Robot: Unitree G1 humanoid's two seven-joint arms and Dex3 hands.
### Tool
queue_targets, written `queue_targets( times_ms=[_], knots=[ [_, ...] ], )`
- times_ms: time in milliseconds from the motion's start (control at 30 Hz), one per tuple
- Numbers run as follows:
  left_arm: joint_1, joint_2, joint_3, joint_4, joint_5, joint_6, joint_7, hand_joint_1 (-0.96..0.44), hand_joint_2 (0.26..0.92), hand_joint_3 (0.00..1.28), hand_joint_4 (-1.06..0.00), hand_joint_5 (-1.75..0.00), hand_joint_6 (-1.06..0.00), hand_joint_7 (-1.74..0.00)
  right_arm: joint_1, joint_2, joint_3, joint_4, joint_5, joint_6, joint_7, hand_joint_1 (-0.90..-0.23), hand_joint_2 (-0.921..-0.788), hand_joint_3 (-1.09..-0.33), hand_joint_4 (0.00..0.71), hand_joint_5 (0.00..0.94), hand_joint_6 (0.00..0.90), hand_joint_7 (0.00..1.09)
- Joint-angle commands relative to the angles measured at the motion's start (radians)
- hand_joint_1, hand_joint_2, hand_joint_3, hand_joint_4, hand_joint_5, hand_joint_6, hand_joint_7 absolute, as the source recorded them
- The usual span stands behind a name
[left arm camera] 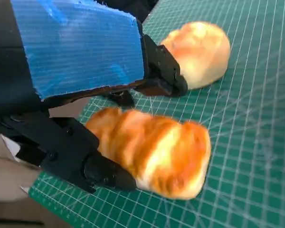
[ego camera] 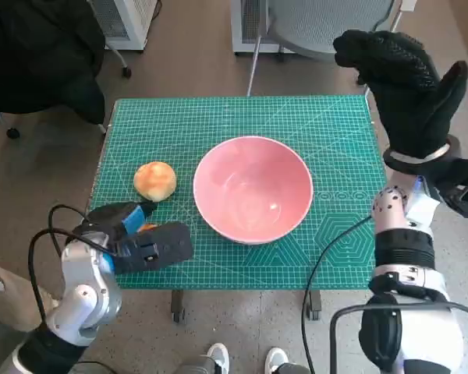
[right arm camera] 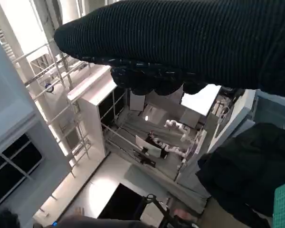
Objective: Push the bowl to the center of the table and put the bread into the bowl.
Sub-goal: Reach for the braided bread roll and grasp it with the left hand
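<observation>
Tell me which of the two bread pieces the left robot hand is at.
The long, golden-brown striped bread roll: the left robot hand has its black fingers against it at the table's near edge. The round pale bun lies apart, untouched, beside the pink bowl.

- No word, brand, number or sign can be read in any view.
- The green mat (ego camera: 242, 125) on the desk bears only a fine white grid, with ring and hexagon outlines near its right edge; any figures along its border are too small to read.
- The blue tape (left arm camera: 76, 45) on the left robot hand is plain.
- The glove on the right robot hand (ego camera: 405, 78) shows only knit ribs.
- The room in the right wrist view shows no legible lettering.
</observation>
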Motion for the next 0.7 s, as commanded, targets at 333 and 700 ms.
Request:
queue_targets(
  times_ms=[333, 700],
  knots=[
    [0.01, -0.011, -0.005, 0.058, 0.057, -0.06, 0.016, 0.01, 0.881, 0.35, -0.42, -1.45, -0.42, -1.4, 0.018, -0.026, -0.004, -0.002, 0.001, 0.015, -0.023, -0.76, -0.921, -0.786, 0.238, 0.006, 0.294, 0.0],
    [-0.003, -0.015, 0.018, 0.085, 0.046, -0.083, 0.007, 0.0, 0.92, 0.28, -0.41, -1.44, -0.42, -1.41, 0.021, -0.036, -0.001, -0.008, -0.007, 0.008, -0.063, -0.771, -0.921, -0.793, 0.236, 0.002, 0.293, 0.0]
  ],
)
